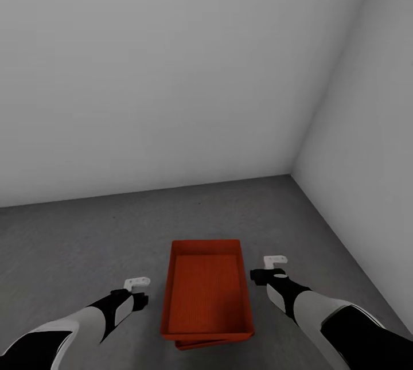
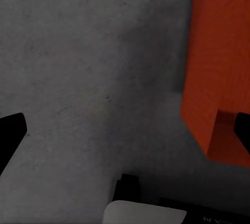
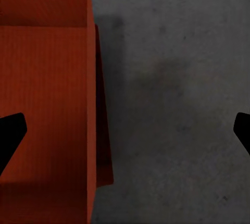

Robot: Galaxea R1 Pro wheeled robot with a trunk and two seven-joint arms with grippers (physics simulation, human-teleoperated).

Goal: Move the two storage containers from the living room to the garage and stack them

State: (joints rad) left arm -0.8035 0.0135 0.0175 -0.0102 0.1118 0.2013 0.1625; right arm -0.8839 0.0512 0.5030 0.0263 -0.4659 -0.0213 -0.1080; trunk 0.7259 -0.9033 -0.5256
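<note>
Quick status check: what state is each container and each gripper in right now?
Upper storage container: upright, open-topped, holding nothing, stacked on the other, slightly askew.
Lower storage container: on the concrete floor, mostly covered, edge peeking out below the upper one.
Left gripper: open, holding nothing, apart from the stack.
Right gripper: open, holding nothing, apart from the stack.

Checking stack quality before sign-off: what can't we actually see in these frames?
- Lower container: head view, mostly covered by upper container; just an edge peeks out.
- Lower container's floor contact: hidden beneath the stack.
- Right pincer and left pincer: wrist views, fingertips cut by frame edges.
</note>
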